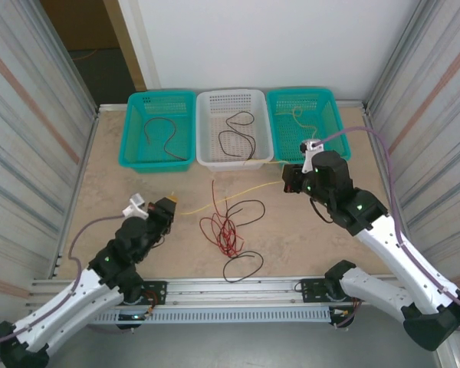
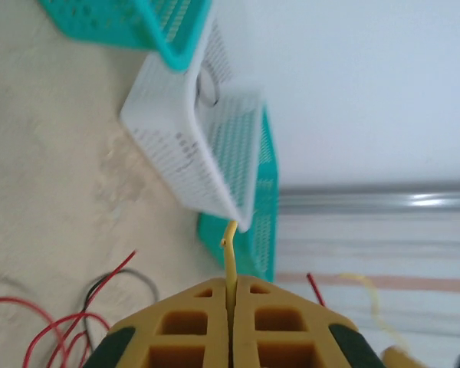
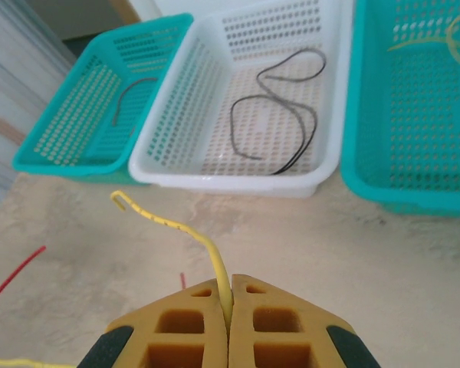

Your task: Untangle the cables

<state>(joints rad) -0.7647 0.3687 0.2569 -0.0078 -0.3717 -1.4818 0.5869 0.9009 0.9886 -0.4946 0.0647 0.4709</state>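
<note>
— Where is there open room on the table (image 1: 126, 188)?
— At ten o'clock, a bare top between the left teal basket (image 1: 159, 95) and the left gripper (image 1: 171, 204). Also at four, between the tangle of red and black wires (image 1: 224, 228) and the right arm (image 1: 383, 230)
— Straight across the middle?
— Barred. The yellow wire (image 1: 241, 191) runs from nine o'clock up to two, pinched by the left gripper at one end and the right gripper (image 1: 289, 181) at the other
— Twelve o'clock?
— Three baskets side by side with no gap: the teal one, the white basket (image 1: 234, 93), the right teal basket (image 1: 303, 92). The tangle's black loop lies at six, near the rail (image 1: 238, 288)
</note>
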